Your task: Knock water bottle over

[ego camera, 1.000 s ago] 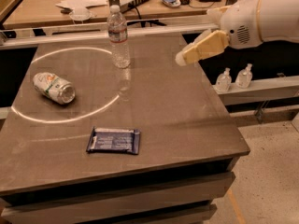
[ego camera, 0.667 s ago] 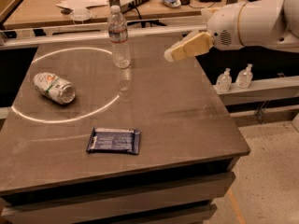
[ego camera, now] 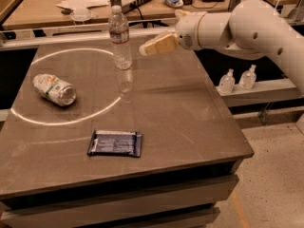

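The water bottle (ego camera: 120, 37) stands upright at the back of the brown table (ego camera: 180, 113); it is clear and ribbed, with a white cap and a white label. My gripper (ego camera: 148, 48) reaches in from the right on a white arm. Its tan fingers point left, level with the bottle's middle. The tip is a short way to the right of the bottle and apart from it.
A silver can (ego camera: 54, 90) lies on its side at the left of the table. A dark blue packet (ego camera: 115, 143) lies flat near the front. Two small pump bottles (ego camera: 237, 80) stand on a ledge to the right. A cluttered desk (ego camera: 57, 6) runs behind.
My gripper has moved left across the table's back, from well right of the bottle to close beside it. The bottle, can and packet have not moved.
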Robot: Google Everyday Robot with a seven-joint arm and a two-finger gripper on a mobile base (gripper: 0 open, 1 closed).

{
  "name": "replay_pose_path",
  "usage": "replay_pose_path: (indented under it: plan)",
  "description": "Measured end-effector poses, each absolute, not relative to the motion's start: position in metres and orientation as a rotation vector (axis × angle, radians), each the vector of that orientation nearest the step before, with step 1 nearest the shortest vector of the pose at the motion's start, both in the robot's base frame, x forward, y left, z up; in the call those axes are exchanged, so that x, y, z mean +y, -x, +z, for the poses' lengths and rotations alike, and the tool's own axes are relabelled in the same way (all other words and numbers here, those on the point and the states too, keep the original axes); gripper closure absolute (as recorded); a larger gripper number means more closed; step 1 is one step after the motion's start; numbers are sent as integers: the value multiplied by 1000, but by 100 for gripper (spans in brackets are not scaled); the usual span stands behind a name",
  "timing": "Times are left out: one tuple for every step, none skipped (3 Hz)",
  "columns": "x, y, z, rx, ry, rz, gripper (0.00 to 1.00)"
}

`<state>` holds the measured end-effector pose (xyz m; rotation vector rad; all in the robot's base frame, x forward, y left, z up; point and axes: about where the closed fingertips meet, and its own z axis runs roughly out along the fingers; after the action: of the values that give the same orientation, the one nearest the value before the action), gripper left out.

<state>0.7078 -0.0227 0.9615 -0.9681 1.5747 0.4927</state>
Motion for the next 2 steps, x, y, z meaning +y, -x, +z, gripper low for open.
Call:
replay_pose_path:
  plan:
    - [2,-730,944,1566,971,546,0]
    - [27,-752,927,1567,985,598,0]
